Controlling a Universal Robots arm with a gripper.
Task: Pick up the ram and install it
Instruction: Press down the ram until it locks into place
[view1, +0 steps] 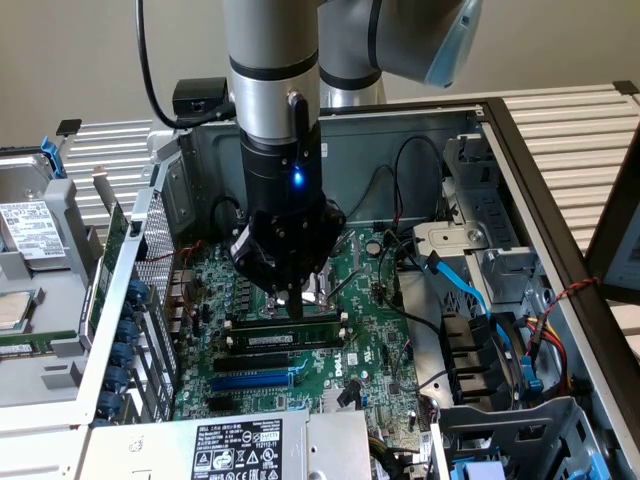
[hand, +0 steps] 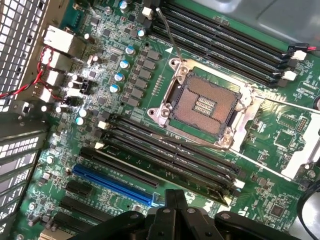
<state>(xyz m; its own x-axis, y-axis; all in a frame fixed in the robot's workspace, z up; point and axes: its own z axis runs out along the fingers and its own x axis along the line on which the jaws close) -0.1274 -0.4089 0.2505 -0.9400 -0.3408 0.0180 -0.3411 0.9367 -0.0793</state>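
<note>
The ram (view1: 300, 326) stands on edge in a black memory slot on the green motherboard (view1: 370, 330), inside the open computer case. It is a long green stick with black chips and a small white label. My gripper (view1: 287, 305) hangs straight above the middle of the ram, fingertips down at its top edge. The fingers (hand: 173, 199) look pressed together as one dark block, over the rows of black memory slots (hand: 170, 150). I cannot tell whether the tips touch the ram.
The CPU socket (hand: 207, 105) lies just beyond the slots, and a blue expansion slot (hand: 112, 182) runs beside them. Blue and black cables (view1: 470, 300) and drive bays sit at the exterior view's right. A power supply (view1: 240, 448) is in front, and case walls close in all round.
</note>
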